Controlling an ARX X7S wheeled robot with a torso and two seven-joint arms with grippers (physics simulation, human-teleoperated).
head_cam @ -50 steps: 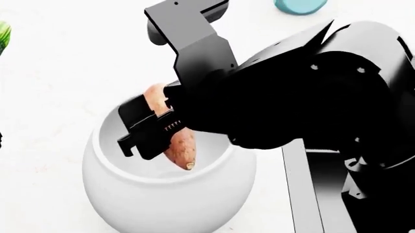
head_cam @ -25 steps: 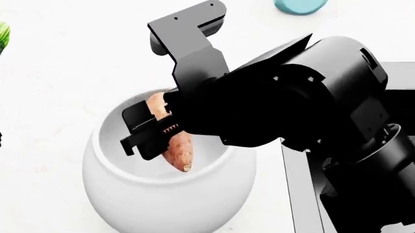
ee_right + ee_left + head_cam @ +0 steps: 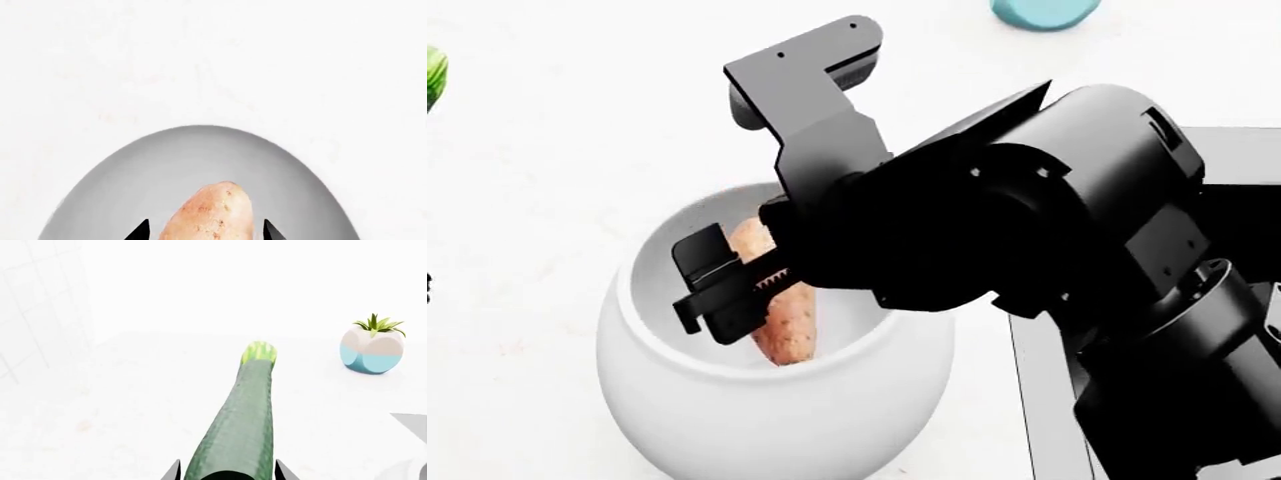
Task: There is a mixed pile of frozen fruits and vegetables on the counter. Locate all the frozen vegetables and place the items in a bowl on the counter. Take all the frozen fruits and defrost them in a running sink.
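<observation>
Inside the white bowl on the counter, the orange-pink sweet potato stands steeply, tip down. My right gripper hangs over the bowl's mouth. In the right wrist view the sweet potato sits between the open fingers with a gap on each side, inside the bowl. My left gripper is shut on the dark green zucchini, which it holds above the counter. The zucchini's pale tip shows at the head view's left edge. No frozen fruits are in view.
The sink's grey rim runs just right of the bowl, mostly behind my right arm. A light-blue and white planter with a small green plant stands further back on the counter; the head view shows its base. A tiled wall lies to the left.
The sweet potato has slid lower into the bowl and stands steeper. My right gripper's fingers have come off it, and the right arm has swung slightly.
</observation>
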